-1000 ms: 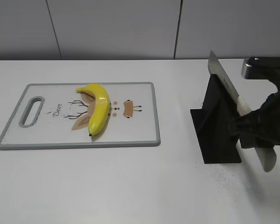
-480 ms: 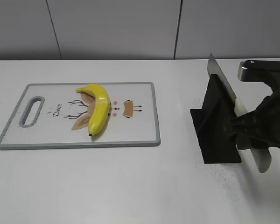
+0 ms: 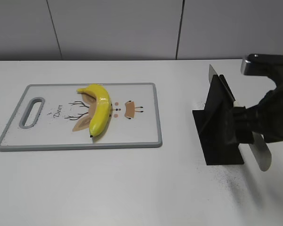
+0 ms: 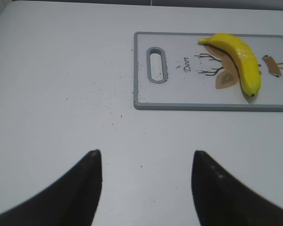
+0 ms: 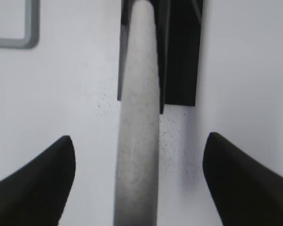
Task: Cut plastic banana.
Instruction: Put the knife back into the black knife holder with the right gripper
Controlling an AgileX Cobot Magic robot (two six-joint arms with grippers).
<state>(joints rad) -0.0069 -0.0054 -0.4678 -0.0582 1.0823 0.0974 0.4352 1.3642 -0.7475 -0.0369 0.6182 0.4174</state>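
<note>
You're at a lab-style test bench.
Bare white table point(image 3: 132, 188), plain grey wall panels point(image 3: 113, 28), staged cutting board point(image 3: 141, 94) ahead of your fingers.

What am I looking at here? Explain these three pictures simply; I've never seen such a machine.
This is a robot with two arms, each ending in a two-fingered gripper. One picture comes from a camera that looks at the table from in front. The other two come from cameras on the arms' wrists, so the dark shapes at the bottom of each are gripper fingers.

On the table lie a cutting board with a yellow plastic banana on it, and a black holder with a knife resting in it.

The left gripper is open, holding nothing. The right gripper is open too, with the knife's handle between its spread fingers, not gripped.
</note>
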